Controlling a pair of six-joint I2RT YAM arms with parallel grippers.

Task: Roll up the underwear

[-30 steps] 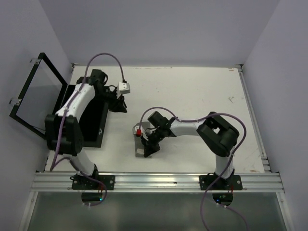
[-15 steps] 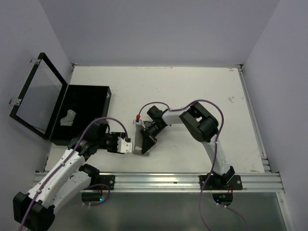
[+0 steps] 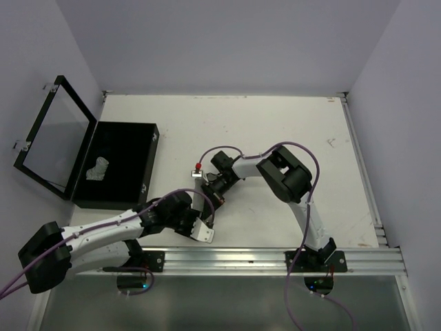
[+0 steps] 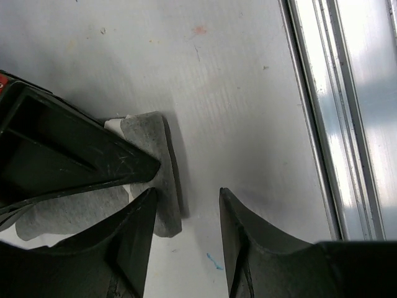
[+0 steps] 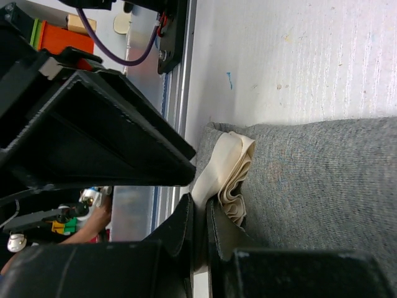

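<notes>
A heather grey underwear (image 5: pixel 322 174) with a cream waistband (image 5: pixel 231 162) lies on the white table near its front edge. My right gripper (image 5: pixel 200 210) is shut on the folded waistband at the garment's corner. In the left wrist view the same underwear (image 4: pixel 152 180) shows under the right gripper's black finger (image 4: pixel 68 155). My left gripper (image 4: pixel 186 214) is open, its left finger over the cloth's edge and bare table between the jaws. From above, both grippers (image 3: pixel 209 219) (image 3: pixel 219 196) meet and hide most of the garment. Another grey garment (image 3: pixel 97 169) lies in the black box (image 3: pixel 131 141).
The black box's hinged lid (image 3: pixel 52 138) stands open at the far left. An aluminium rail (image 4: pixel 347 124) runs along the table's front edge just beside the left gripper. A red-tipped fitting (image 3: pixel 198 167) and purple cables sit on the right arm.
The left arm swung from the black box down to the front edge and now reaches the underwear from the left, its jaws wider. The right gripper stayed shut on the waistband.
</notes>
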